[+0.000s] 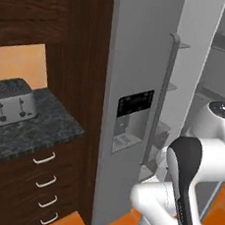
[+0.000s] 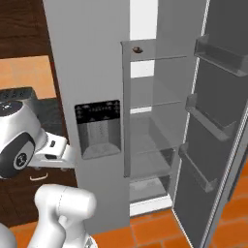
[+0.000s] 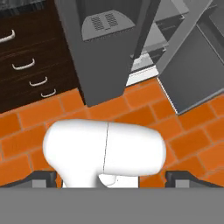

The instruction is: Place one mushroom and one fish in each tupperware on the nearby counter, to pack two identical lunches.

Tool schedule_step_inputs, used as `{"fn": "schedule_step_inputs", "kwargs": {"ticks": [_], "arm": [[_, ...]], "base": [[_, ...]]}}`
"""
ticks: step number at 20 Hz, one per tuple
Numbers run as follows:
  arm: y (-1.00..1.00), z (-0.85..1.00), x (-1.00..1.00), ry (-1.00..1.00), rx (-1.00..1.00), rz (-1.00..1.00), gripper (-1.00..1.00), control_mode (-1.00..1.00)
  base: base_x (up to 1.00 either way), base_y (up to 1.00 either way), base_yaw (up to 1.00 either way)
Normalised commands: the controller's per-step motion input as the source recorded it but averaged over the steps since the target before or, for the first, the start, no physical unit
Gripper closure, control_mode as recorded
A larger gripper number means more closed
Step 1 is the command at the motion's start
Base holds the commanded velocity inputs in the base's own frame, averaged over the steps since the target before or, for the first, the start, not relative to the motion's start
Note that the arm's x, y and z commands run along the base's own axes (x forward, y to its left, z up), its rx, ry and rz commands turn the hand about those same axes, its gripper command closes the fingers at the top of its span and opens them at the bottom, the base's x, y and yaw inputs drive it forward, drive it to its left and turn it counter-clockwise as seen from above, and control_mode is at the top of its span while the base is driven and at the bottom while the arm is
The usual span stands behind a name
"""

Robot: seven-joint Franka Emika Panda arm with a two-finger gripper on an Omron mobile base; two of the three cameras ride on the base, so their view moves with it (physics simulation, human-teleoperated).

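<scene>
Gripper pointing down at orange brick floor, tips wide apart, nothing between them. Ahead of tool: fridge, closed L door w/ dispenser blocks straight approach. R door swung open, door bins jut inward, narrowing gap. Shelves inside mostly bare; small dark lump on top shelf. L of tool: counter, toaster at back, front strip free.

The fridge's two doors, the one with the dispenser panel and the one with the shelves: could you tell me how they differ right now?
The dispenser door is shut, its flat grey front facing the room; the shelved door is swung open, showing its inner side. The dispenser door carries a dark control panel over a recess; the shelved door carries three clear bins. Both are tall and grey.
</scene>
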Motion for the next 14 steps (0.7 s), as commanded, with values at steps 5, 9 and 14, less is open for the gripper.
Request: {"fn": "schedule_step_inputs", "kwargs": {"ticks": [5, 9, 14], "arm": [[0.00, 0.00, 0.00, 0.00, 0.00, 0.00, -1.00, 1.00], [0.00, 0.00, 0.00, 0.00, 0.00, 0.00, -1.00, 1.00], [0.00, 0.00, 0.00, 0.00, 0.00, 0.00, -1.00, 1.00]], "base": [[0.42, -1.00, 0.35], [0.47, -0.89, 0.30], [0.69, -0.04, 0.18]]}}
